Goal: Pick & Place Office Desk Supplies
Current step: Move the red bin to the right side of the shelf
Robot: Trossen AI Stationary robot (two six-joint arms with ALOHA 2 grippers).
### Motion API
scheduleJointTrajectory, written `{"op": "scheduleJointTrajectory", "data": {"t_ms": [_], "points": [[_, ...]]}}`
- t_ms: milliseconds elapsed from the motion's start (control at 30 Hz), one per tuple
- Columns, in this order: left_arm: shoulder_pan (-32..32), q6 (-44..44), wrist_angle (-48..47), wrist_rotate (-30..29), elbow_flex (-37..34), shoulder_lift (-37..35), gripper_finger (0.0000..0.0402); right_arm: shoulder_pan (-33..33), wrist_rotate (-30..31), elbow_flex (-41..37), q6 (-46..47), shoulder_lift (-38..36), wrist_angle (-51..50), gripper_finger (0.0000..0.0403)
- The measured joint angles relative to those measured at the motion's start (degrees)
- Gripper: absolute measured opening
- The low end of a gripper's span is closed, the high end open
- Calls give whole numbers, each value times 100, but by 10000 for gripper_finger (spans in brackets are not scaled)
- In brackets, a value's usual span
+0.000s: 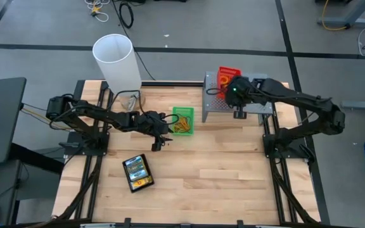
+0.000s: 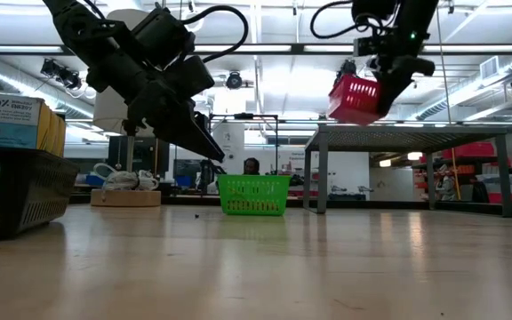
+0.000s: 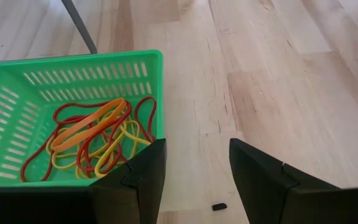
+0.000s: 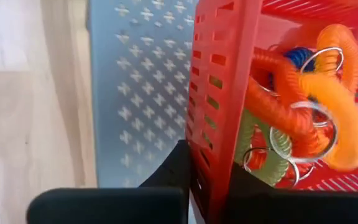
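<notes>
We see pale wood-plank table (image 1: 195, 177), smooth, faint sheen. Green slotted plastic tray (image 3: 17, 99) looks glossy; thin red, orange and yellow rubber bands (image 3: 92, 140) inside it look matt. Red slotted plastic tray (image 4: 219, 93) shines where light hits; coiled orange, green and blue plastic loop bands (image 4: 303, 93) inside carry bright metal rings. Grey perforated metal riser (image 4: 142, 93) shows dull, flat finish. Dark gripper fingers (image 3: 138, 180) appear matt hard plastic. Tall white cylinder (image 1: 116, 60) looks smooth, matt.
</notes>
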Motion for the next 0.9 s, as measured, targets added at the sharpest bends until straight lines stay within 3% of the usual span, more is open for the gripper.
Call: {"op": "scheduleJointTrajectory", "data": {"t_ms": [233,567,900], "points": [[-2,-11,0,180,0,0,181,-4,355,258,388,0,-982,38],[1,-11,-2,182,0,0,181,-4,341,258,1173,0,-2412,22],[-2,-11,-7,185,0,0,181,-4,356,218,1286,-12,-2957,22]]}}
